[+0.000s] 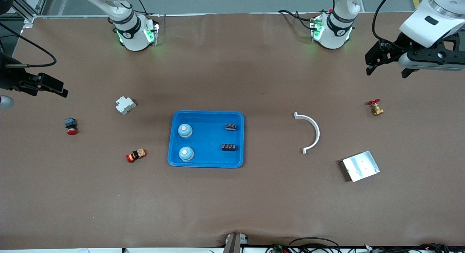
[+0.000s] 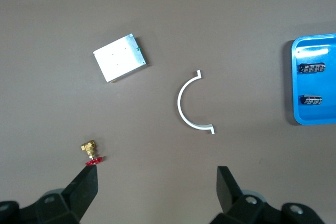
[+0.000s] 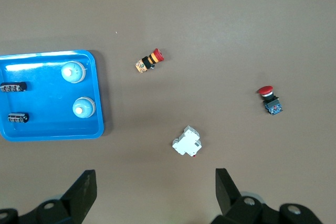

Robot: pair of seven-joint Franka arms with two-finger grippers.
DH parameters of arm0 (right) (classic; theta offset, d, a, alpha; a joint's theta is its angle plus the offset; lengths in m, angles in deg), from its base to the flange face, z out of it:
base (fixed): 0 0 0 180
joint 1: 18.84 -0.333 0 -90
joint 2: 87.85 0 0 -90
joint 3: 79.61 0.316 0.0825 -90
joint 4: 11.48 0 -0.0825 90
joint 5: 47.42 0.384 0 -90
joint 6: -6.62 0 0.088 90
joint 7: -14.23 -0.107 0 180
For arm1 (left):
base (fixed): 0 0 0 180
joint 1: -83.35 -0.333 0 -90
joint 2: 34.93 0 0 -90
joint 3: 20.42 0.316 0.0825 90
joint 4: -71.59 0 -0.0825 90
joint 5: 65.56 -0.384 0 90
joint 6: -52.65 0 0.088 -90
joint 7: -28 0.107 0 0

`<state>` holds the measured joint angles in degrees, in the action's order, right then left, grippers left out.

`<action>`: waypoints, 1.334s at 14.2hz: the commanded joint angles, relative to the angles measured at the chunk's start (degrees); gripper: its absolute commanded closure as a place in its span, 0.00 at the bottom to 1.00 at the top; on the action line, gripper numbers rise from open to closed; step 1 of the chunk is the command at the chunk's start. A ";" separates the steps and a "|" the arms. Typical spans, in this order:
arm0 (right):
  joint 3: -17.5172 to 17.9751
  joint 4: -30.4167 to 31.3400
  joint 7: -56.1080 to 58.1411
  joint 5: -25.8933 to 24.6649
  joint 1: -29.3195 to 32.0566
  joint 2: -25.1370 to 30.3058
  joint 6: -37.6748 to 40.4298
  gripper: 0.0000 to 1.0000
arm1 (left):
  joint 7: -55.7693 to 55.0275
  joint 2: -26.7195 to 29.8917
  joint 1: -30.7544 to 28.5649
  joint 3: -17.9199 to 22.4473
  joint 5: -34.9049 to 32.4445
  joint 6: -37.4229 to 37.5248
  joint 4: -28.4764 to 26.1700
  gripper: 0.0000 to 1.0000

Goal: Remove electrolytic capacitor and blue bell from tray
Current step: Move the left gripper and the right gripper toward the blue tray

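Metal plate: you have a flat square silvery metal plate (image 1: 360, 166) lowest in the front view, lower right of the frame, toward the left arm's end of the table.
Blue tray: the shallow rectangular blue plastic tray (image 1: 206, 162) sits at the centre of the front view.
Bells: two round pale-blue bells with cream buttons lie in the tray on the side toward the right arm, one (image 1: 186, 154) nearer the front camera, the other (image 1: 185, 130) just above it in the frame.
Capacitors: two small black capacitor blocks lie in the tray's other side, one (image 1: 229, 147) lower in the frame, one (image 1: 230, 127) higher.
White arc: a white half-ring plastic bracket (image 1: 311, 132) lies right of centre in the frame, between tray and plate.
Brass valve: a small brass valve with a red handle (image 1: 376, 107) rests at the right of the frame.
Loose parts: a red-capped yellow-and-black button (image 1: 136, 155), a red mushroom button on a blue-black block (image 1: 71, 126) and a white plastic breaker module (image 1: 125, 105) lie left of the tray in the frame.
Left gripper: your left gripper (image 1: 387, 66) hangs in the upper right of the frame, fingers spread and holding nothing.
Right gripper: your right gripper (image 3: 156, 190) waits at the left edge of the front view, fingers spread wide, empty.
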<state>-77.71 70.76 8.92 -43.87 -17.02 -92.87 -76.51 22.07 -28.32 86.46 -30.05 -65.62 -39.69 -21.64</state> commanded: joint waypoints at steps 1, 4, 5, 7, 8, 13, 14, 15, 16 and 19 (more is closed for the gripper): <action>0.30 -0.23 -0.57 0.41 0.64 0.37 0.60 0.00 | -0.67 -0.19 -0.21 -0.30 -0.21 0.14 0.51 0.00; 0.30 -0.32 -0.48 -0.12 0.65 0.37 -0.02 0.00 | -0.58 -0.19 -0.04 -0.30 0.49 0.14 0.60 0.00; 0.30 -0.32 -0.48 -0.12 0.65 0.37 -0.02 0.00 | -0.58 -0.10 -0.47 -0.30 2.59 0.23 0.43 0.00; 0.21 -0.32 -0.48 -0.03 0.65 0.37 -0.02 0.00 | -1.45 -0.10 -0.57 -0.13 4.01 0.23 -0.36 0.00; 0.21 -0.24 -0.48 -0.03 0.74 0.37 0.07 0.00 | -4.24 -0.10 -0.48 -0.13 3.75 0.49 -1.06 0.00; 0.21 0.20 -0.75 0.84 0.56 0.02 -0.54 0.00 | -30.58 -2.73 0.22 -2.75 3.66 1.37 -2.82 0.00; 0.30 0.20 -0.75 0.93 0.39 -0.51 -0.98 0.00 | -35.07 -3.69 0.22 -3.55 4.10 0.94 -2.65 0.00; 0.30 0.38 -0.84 1.19 0.12 -0.86 -0.99 0.00 | -38.69 -4.57 0.31 -4.16 4.54 0.59 -2.56 0.00; 0.30 0.38 -1.01 2.24 -0.31 -1.30 -0.99 0.00 | -40.90 -5.02 0.23 -4.69 4.80 -0.11 -2.65 0.00; 0.39 0.73 -5.64 3.39 -2.68 -5.60 -3.61 0.00 | -47.21 -6.77 1.18 -4.87 4.89 -3.10 -2.65 0.00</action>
<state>-77.37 71.31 7.30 -41.69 -17.72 -95.74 -78.22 -20.64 -34.38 87.13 -34.87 -61.68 -41.75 -24.85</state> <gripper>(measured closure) 0.000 0.000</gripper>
